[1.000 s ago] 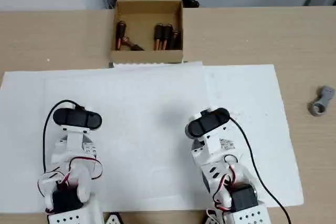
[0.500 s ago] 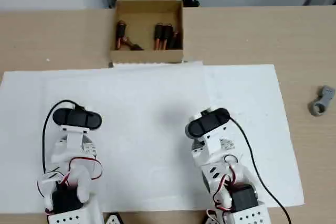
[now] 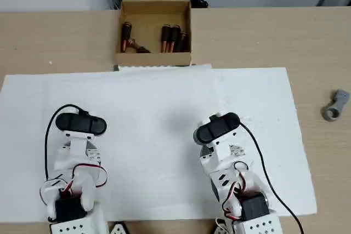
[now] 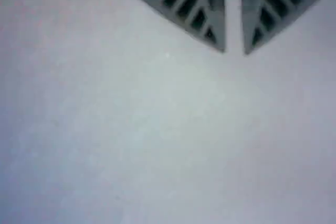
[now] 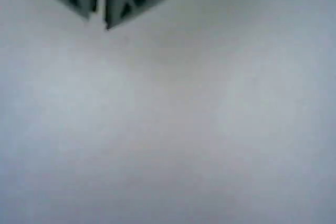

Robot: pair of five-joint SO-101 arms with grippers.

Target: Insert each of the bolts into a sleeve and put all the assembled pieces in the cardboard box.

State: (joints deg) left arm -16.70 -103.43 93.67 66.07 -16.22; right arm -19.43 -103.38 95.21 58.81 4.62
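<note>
My left gripper [image 4: 234, 51] and right gripper [image 5: 103, 22] hang closed and empty over the white sheet [image 3: 164, 108], the bolt-and-sleeve pieces [image 3: 171, 38] lie in the cardboard box [image 3: 153, 7], so boxing looks done and nothing is left to grab.

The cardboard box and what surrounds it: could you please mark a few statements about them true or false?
1. The box holds several assembled pieces. True.
2. The box stands on the white sheet. False: it stands on the table, past the sheet's far edge.
3. A grey part lies on the table, off the sheet. True.
4. The left gripper holds a bolt. False: it holds nothing, above the sheet.
</note>
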